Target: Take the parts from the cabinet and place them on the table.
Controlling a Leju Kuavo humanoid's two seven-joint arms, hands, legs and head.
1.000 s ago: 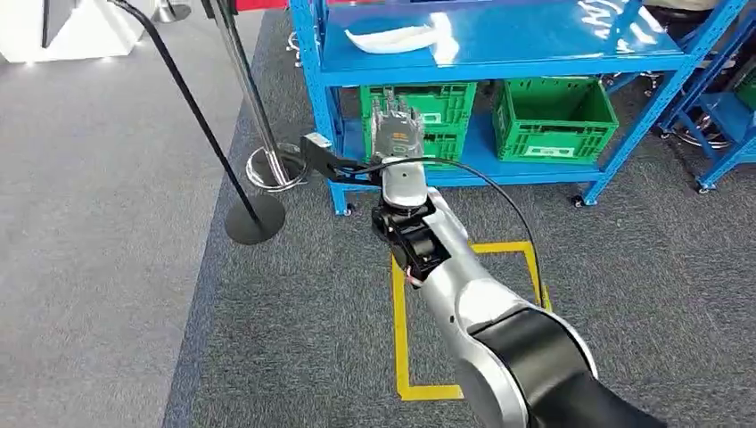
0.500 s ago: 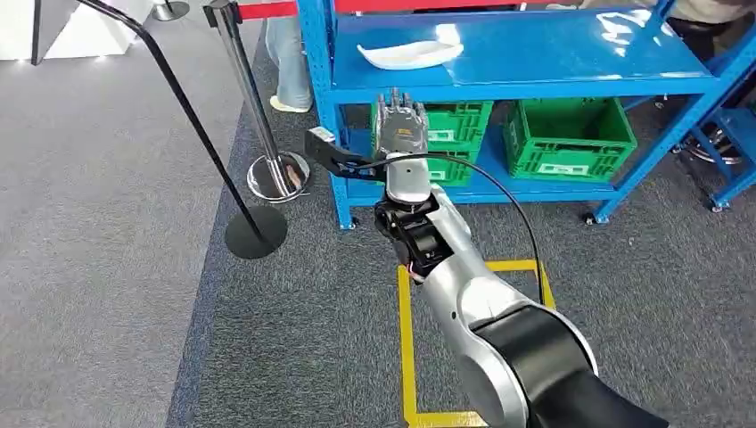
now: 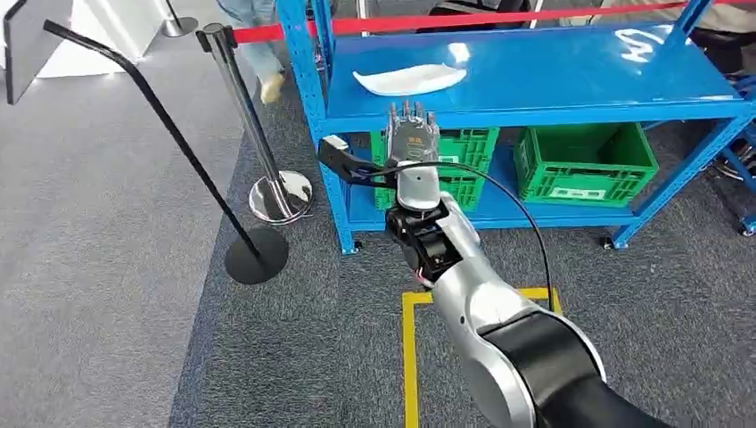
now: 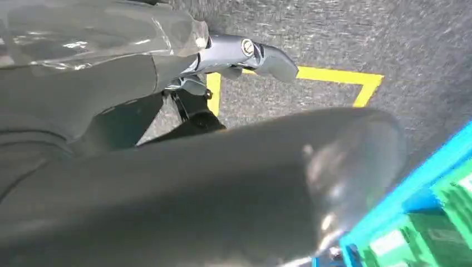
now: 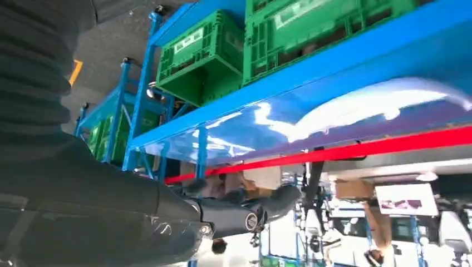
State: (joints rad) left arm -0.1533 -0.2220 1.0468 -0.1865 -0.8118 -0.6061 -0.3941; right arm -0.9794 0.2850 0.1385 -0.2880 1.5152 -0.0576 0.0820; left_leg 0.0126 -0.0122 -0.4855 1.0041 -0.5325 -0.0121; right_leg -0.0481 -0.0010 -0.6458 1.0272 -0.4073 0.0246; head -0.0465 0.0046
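Note:
A white curved part (image 3: 410,80) lies on the upper board of the blue cabinet (image 3: 571,76), near its left front corner. My right hand (image 3: 411,135) is raised in front of the shelf's front edge, just below the part, with straight fingers held apart and nothing in it. In the right wrist view its grey thumb (image 5: 245,214) sticks out free under the blue shelf (image 5: 334,72). The left wrist view shows my left hand's thumb (image 4: 247,53) over grey carpet; a dark blurred shape hides its fingers.
Three green crates (image 3: 584,160) (image 3: 464,156) stand on the cabinet's lower shelf. A chrome stanchion (image 3: 254,134) with a red belt (image 3: 499,18) and a black floor stand (image 3: 257,252) are left of the cabinet. A person's legs (image 3: 258,53) pass behind. Yellow tape (image 3: 410,357) marks the carpet.
The camera has moved, so the cabinet sits lower and nearer in the picture. My right hand has risen only slightly against the shelf. The person behind has walked left.

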